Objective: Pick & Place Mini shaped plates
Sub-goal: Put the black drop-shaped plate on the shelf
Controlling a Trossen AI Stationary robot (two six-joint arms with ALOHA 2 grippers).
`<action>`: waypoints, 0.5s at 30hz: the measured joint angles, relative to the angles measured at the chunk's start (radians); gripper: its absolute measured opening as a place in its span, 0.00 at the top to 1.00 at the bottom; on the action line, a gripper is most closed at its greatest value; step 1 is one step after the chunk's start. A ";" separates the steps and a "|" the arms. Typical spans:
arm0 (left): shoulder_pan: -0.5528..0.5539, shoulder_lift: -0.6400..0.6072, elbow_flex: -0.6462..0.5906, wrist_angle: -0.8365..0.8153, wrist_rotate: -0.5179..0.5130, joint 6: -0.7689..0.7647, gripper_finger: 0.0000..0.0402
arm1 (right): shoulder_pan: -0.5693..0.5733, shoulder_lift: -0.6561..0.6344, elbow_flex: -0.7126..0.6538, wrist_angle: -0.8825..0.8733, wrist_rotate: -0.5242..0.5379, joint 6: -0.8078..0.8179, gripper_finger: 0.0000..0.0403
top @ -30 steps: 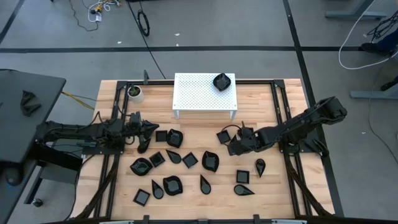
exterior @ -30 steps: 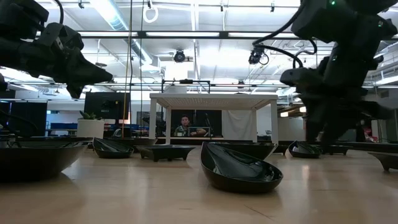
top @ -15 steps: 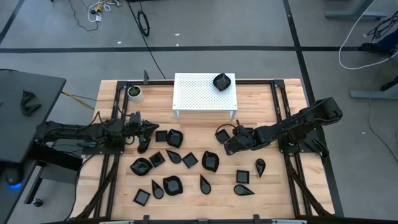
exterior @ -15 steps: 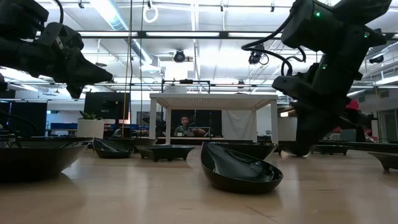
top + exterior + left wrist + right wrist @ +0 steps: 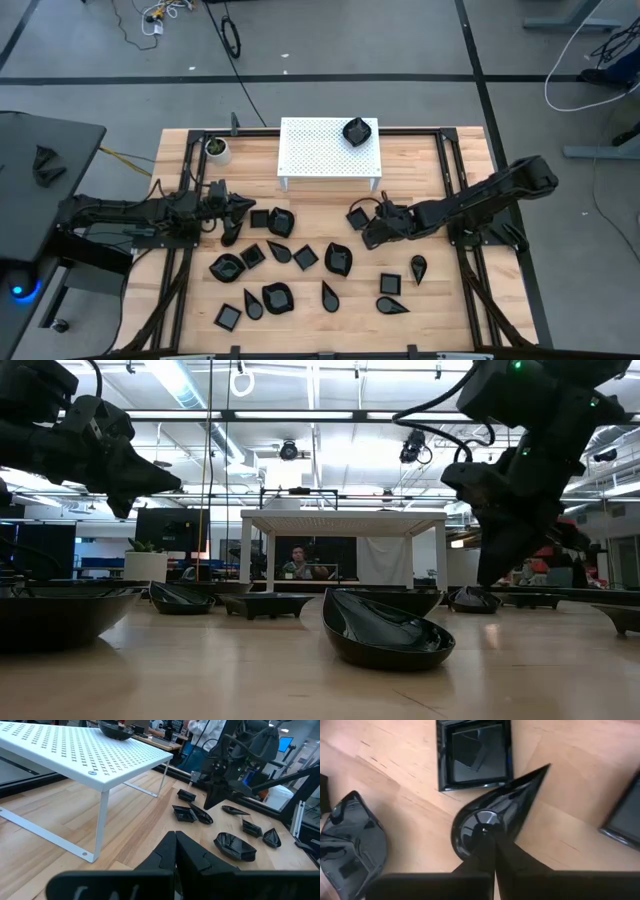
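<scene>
Several glossy black mini shaped plates lie spread over the wooden table, and one more sits on the white perforated rack. My right gripper is right of centre, pointing down, shut at a teardrop plate beside a square plate. My left gripper hangs shut and empty above the table's left part, near two square plates. It also shows in the low view. My right gripper comes from above, its two fingers shut just over the teardrop plate's round end. The plate's pointed tip reaches away past the square plate's corner. The plate lies on the table.
A small white pot with a green plant stands at the far left beside the rack. Dark rails run along both sides of the table. In the low view a rounded dish lies close to the camera. A person sits in the room behind the table.
My right gripper has shifted a little toward the table's left, dipped down to the teardrop plate and shut its fingers there. It has then come up slightly.
</scene>
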 joint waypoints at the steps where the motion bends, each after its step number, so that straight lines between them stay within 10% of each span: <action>1: 0.000 0.000 0.000 0.000 0.000 0.000 0.98 | 0.000 -0.006 0.000 -0.009 -0.002 0.001 0.99; 15: 0.000 0.000 0.000 0.001 0.000 0.000 0.98 | 0.000 -0.005 0.000 -0.056 0.016 0.068 0.69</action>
